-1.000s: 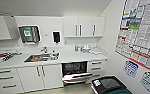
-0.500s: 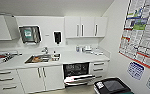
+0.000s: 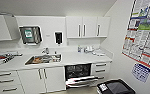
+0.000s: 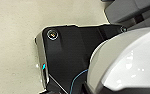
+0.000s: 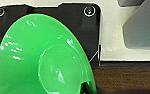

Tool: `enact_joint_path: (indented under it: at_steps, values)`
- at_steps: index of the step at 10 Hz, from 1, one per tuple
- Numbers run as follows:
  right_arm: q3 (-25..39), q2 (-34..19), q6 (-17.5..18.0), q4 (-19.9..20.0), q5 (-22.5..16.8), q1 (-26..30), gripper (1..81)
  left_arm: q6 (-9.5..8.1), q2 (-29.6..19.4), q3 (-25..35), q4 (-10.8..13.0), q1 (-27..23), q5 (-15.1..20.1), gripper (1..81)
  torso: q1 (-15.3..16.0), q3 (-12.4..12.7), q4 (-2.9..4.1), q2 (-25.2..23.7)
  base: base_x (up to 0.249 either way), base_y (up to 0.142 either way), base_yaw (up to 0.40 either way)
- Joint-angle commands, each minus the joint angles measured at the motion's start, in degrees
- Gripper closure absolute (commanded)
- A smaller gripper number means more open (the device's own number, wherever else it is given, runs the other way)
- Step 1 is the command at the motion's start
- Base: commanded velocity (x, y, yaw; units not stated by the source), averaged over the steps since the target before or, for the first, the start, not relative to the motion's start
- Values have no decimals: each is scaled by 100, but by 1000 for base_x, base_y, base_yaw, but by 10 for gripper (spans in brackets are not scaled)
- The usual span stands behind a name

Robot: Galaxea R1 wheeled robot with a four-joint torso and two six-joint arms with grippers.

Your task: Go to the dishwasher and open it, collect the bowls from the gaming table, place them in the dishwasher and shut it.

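Between the earlier head views and now, the kitchenette is shifted slightly toward the right of the picture and drawn a little larger, which is read as the camera moving with the robot, not as the things moving. The dishwasher (image 3: 78,74) is seen below the white counter (image 3: 73,58), right of the sink (image 3: 43,59), its door (image 3: 81,81) already let down and the dark racks exposed, so that loading is possible on arrival. A black bin (image 3: 116,87) is set on the floor just right of the door.

In the right wrist view a green bowl (image 5: 41,57) is shown large and tilted against the wrist plate; it is judged to be carried by the right gripper for the dishwasher, though whether the fingers are clamped on it cannot be told. In the left wrist view a white rounded shell and pale floor (image 4: 13,37) are shown; the state of the left fingers cannot be told either.
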Motion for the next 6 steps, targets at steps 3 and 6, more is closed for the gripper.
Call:
enact_joint_path:
  at_steps: [3,6]
  values:
    - [-45,-88,-3,-17,-226,250,811,16,-117,-73,-31,-266,81,811,0,0,0,0,85,61,0]
    - [-36,-88,6,-17,-226,233,811,16,-117,-73,-23,-266,90,811,0,0,0,0,85,0,0]
